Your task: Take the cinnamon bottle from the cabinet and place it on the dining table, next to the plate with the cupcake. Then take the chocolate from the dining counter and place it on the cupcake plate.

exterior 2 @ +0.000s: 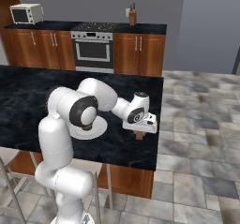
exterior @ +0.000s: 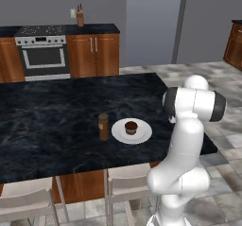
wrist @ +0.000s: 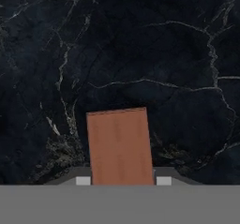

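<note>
Just chocolate (wrist: 120,145) between fingers (wrist: 83,181)

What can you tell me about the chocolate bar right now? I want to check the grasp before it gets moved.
The chocolate is a small, flat, reddish-brown rectangular bar with a plain, smooth face. In the hand view it sits between the fingertips of the gripper, which is shut on it, over the black marble dining counter. In the right base view it shows under the hand near the counter's right edge, apart from the plate.

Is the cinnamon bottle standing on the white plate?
No, the cinnamon bottle stands on the dining table beside the plate.
</note>
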